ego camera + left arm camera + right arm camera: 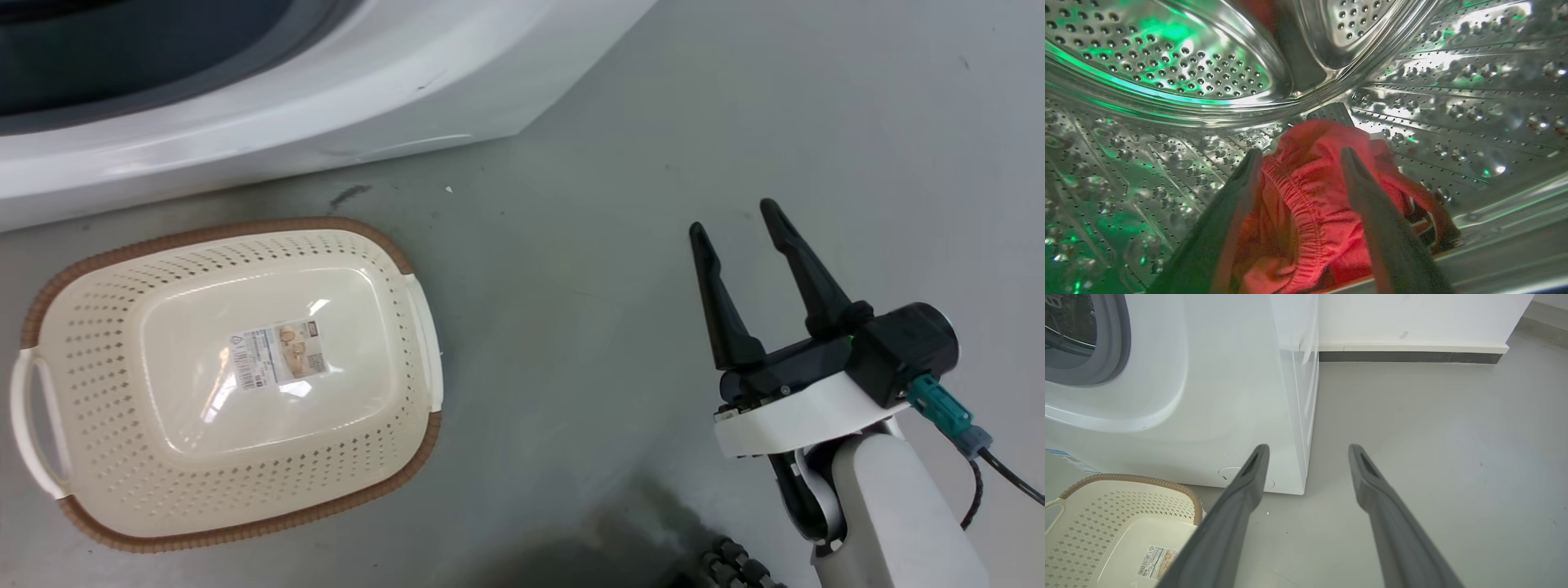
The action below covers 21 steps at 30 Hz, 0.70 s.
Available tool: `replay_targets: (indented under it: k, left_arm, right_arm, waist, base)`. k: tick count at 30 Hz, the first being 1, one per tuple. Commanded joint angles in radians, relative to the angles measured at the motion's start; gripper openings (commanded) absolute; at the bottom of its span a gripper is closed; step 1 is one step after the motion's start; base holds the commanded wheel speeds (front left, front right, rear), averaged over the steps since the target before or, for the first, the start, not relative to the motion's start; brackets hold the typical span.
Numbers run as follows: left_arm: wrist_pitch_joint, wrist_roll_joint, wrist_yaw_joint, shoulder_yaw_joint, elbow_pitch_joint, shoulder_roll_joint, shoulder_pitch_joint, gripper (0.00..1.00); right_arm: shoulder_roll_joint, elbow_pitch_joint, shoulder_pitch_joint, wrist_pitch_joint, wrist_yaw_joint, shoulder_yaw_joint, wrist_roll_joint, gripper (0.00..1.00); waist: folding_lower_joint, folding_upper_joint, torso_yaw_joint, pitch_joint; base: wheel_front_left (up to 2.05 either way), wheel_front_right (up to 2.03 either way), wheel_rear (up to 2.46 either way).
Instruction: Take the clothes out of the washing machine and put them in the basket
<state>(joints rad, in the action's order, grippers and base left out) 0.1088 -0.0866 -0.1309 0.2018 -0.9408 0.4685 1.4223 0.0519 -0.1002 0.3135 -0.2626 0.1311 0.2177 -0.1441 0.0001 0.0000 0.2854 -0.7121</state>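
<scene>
**Left gripper (1302,152) inside the drum (1167,61), jaws apart over the clothes (1306,196)**

Reaches with the left arm deep into the washing machine (326,90), wrist aimed along the perforated steel wall toward the back of the drum. Holds the 2 dark fingers (1237,196) spread, 1 on each side of a bunched red garment with a gathered elastic band. Clamps nothing; cannot tell whether either finger presses into the fabric. Shows a second piece (1423,220), red with dark trim, just beside the right-hand finger, low against the drum wall near the door edge.

Holds the right gripper (732,216) out over the grey floor (653,122), off to the right of the machine's front corner. Rises with the pale forearm from the lower right of the head view, fingers pointing up and slightly left there. Spreads those jaws wide as well, gripping nothing.

Places the basket (82,269) mouth up on the floor just in front of the machine, well apart from the right gripper, with a label sticker (280,353) on its bottom.
</scene>
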Motion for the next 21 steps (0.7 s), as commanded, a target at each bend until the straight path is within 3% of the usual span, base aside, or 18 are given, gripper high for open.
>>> replay_targets:
  k: [1, 11, 20, 21]
  left_arm:
    - [0.005, -0.008, 0.001, 0.005, -0.004, 0.008, 0.010, 1.00]
    - [0.316, -0.058, 0.001, 0.171, -0.051, 0.134, 0.161, 1.00]
    - [0.445, -0.066, 0.001, 0.207, -0.038, 0.189, 0.168, 1.00]
    - [0.457, -0.067, 0.001, 0.210, -0.034, 0.193, 0.168, 0.45]
  right_arm:
    - [-0.003, 0.004, 0.020, -0.003, -0.001, 0.004, -0.003, 1.00]
    - [-0.003, 0.033, 0.023, -0.003, -0.001, 0.060, -0.044, 1.00]
    - [-0.003, 0.041, 0.024, -0.002, -0.001, 0.099, -0.083, 1.00]
    - [-0.003, 0.042, 0.026, -0.002, -0.001, 0.102, -0.089, 1.00]
  waist:
    - [-0.0001, 0.0000, 0.013, -0.014]
    - [-0.0001, 0.0000, 0.076, -0.096]
    - [-0.0001, 0.0000, 0.114, -0.141]
    - [-0.0001, 0.0000, 0.116, -0.142]
  base:
    - [0.00, 0.00, 0.00]
    - [0.00, 0.00, 0.00]
    - [0.00, 0.00, 0.00]
    - [0.00, 0.00, 0.00]
